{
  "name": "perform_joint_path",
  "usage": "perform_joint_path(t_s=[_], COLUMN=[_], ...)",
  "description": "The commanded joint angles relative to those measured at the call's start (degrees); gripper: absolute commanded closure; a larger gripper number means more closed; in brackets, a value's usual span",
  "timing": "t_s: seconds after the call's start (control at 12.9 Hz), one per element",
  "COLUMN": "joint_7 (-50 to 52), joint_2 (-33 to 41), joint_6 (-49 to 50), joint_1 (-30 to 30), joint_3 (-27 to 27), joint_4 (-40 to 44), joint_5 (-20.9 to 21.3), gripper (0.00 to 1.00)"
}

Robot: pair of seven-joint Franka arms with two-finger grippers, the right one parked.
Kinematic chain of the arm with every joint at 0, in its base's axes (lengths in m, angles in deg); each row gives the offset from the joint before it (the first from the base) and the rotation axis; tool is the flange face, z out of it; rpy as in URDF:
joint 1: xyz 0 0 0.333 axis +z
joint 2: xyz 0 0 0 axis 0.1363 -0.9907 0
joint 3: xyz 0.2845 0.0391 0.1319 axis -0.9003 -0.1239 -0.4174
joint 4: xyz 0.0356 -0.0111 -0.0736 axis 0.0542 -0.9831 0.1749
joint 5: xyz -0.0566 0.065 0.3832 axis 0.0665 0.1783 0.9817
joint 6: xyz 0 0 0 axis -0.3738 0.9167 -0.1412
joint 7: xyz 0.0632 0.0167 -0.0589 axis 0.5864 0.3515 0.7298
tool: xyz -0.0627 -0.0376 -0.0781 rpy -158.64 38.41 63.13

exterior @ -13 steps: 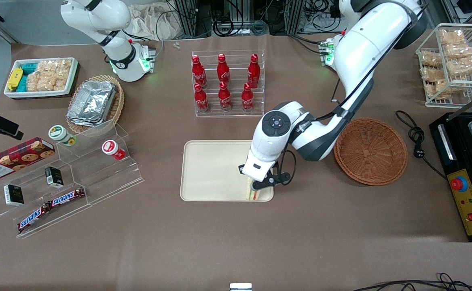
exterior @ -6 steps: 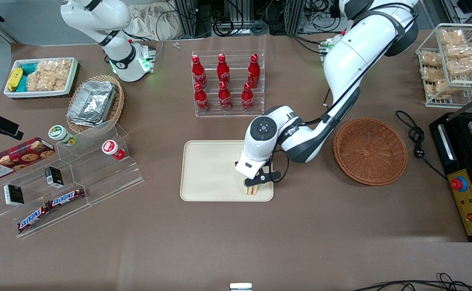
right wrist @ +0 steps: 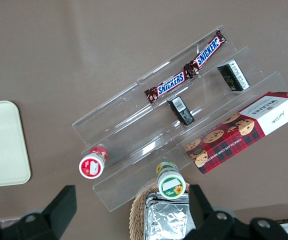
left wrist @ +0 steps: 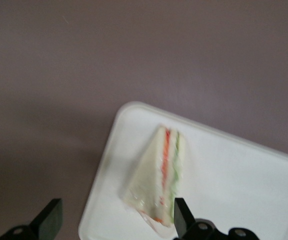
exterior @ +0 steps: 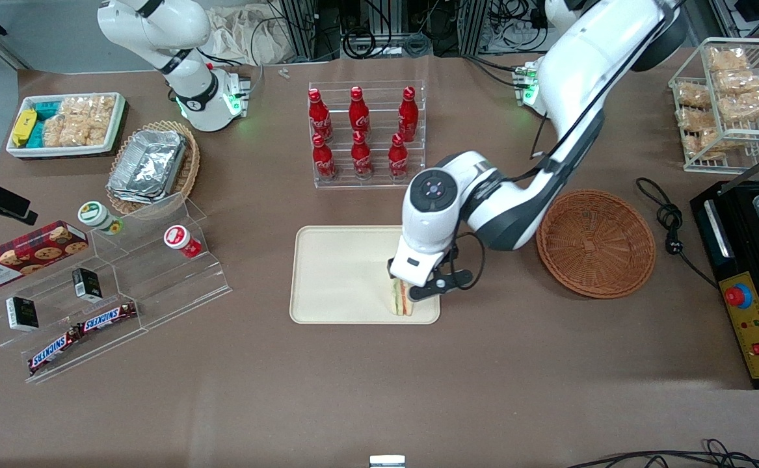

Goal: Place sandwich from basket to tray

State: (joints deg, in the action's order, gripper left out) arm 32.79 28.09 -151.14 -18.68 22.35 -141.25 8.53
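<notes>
Fingers (left wrist: pixel 50 220) spread wide apart, gripping nothing; the gripper (left wrist: pixel 115 220) hovers above the small triangular wedge sandwich of pale bread with orange-red and green filling layers (left wrist: pixel 159 180), which lies released between and below the two tips. From the front the gripper (exterior: pixel 412 296) sits directly over the sandwich (exterior: pixel 400 300).

Sandwich rests on the flat cream-beige rectangular tray with rounded corners (exterior: pixel 340 273), close to the tray's corner and its low rim, on the edge nearest the front camera. Round reddish-brown woven wicker basket (exterior: pixel 596 242) stands apart from the fingers, toward the working arm's end, nothing visible in it.

Risks, as judgement: placement looks done, so little trouble lies in the withdrawal. A sideways move at this height would pass clear of the wedge.
</notes>
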Motion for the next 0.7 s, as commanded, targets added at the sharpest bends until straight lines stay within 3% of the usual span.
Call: perform_joint_path(t_s=[0.0,0.16,0.31,0.54,0.62], joint_7=[0.14,-3.17,-15.7,-39.15,-46.8], joint_2=[6.46,10.23,15.85,25.08,27.28], joint_6=[2.05,2.49,6.41,15.82,18.46], joint_1=[4.41,8.01,11.62,11.02,10.41], joint_3=[0.21,0.39,-0.66,-13.8,-18.55], joint_4=[-2.26,-2.52,-2.97,-3.23,-3.75], joint_5=[-0.35,-2.61,-12.16,-26.4,-29.06], gripper=[0.0,0.0,0.0,0.0,0.0])
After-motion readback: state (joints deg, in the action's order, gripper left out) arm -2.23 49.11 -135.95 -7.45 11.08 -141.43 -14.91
